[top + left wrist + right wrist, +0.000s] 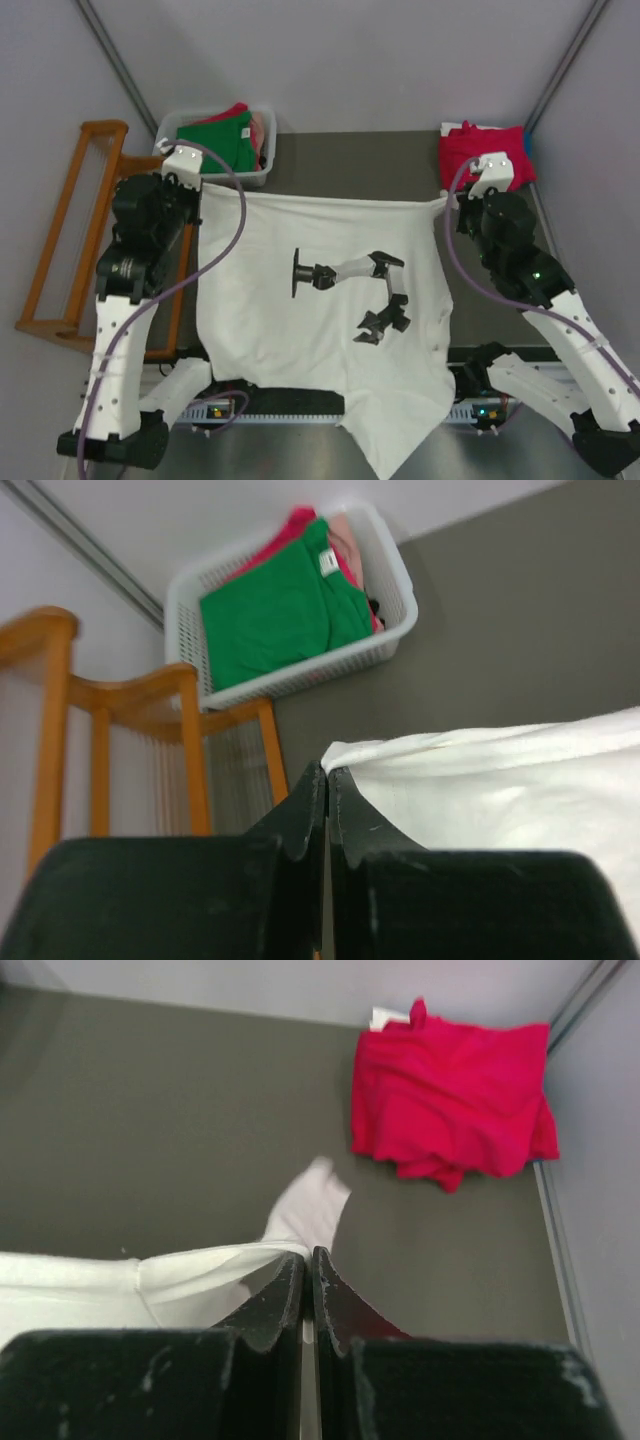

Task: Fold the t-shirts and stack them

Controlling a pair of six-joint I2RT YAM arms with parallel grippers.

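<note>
Left gripper (327,772): jaws pressed shut on the far left corner of the white t-shirt (250,300). Right gripper (306,1257): clamped likewise on its far right corner. The shirt hangs spread between them above the table (350,160). A green t-shirt (215,135) sits in the basket (262,176) at far left. The red t-shirts (480,148) are piled at far right.

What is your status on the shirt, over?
Left gripper and right gripper both shut on white cloth t-shirt, one far corner each. Far edge taut between them. Nothing on it but a print.
</note>
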